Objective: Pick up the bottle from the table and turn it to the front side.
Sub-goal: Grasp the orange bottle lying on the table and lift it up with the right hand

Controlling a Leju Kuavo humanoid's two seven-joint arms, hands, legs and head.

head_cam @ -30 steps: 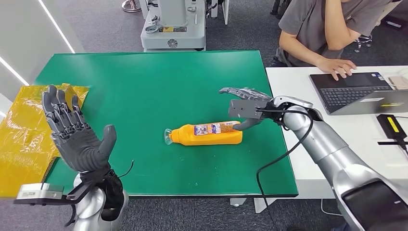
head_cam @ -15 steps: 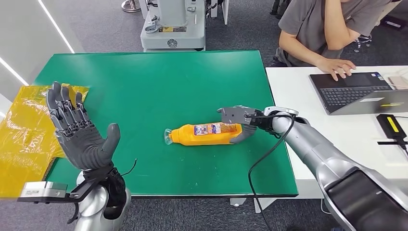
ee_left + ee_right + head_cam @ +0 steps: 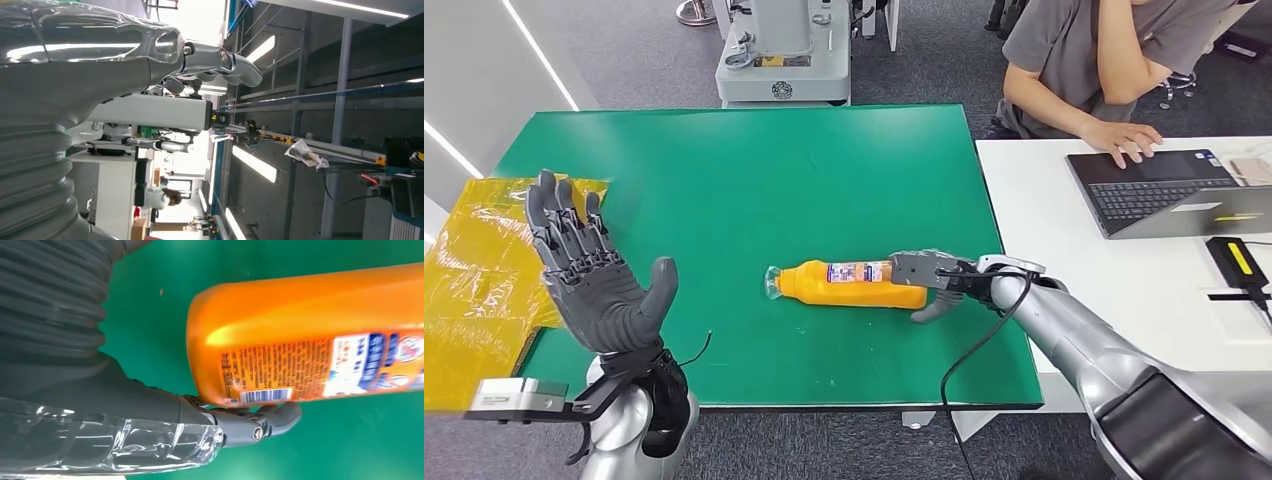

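An orange bottle (image 3: 849,283) with a clear cap lies on its side on the green table (image 3: 724,170), cap toward my left. My right hand (image 3: 934,275) wraps its base end, fingers over the far side and thumb at the near side. In the right wrist view the fingers touch the bottle (image 3: 310,340) just beside the barcode of its back label. My left hand (image 3: 594,290) is raised above the table's near left corner, palm forward with fingers spread and nothing in it; the left wrist view shows that hand (image 3: 125,65) against the ceiling.
A person (image 3: 1104,60) sits at the white table (image 3: 1064,230) on the right with a hand on a laptop (image 3: 1174,190). Yellow plastic bags (image 3: 474,280) lie off the green table's left edge. A grey machine (image 3: 784,50) stands behind the table.
My right hand came down from above the bottle's base and closed around it, thumb now at the near side. The bottle slid slightly toward me. The left hand barely moved.
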